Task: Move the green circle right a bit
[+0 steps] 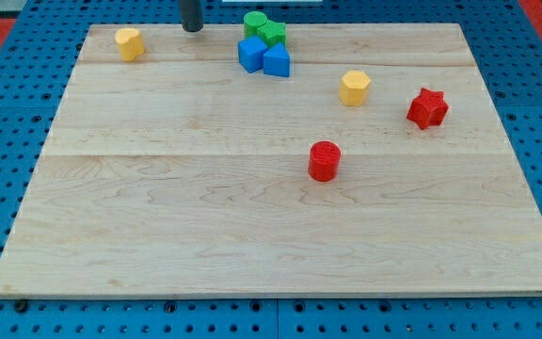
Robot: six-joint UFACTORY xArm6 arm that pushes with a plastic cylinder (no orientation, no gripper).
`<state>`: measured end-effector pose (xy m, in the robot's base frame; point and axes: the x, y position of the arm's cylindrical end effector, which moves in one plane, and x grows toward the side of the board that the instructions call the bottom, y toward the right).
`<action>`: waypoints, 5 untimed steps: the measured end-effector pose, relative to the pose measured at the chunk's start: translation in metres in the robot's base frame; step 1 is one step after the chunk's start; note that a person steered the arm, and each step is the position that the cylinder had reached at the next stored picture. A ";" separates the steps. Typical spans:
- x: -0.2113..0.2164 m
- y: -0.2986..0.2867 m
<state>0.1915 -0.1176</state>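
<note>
Wood board; my tip left of green circle

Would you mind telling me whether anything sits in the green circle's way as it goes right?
Yes: the green star touches the green circle on its right and lower side. Between my tip at the view's left and the circle, nothing stands.
</note>
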 end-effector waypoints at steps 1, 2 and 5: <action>0.000 0.013; 0.000 0.038; 0.042 0.078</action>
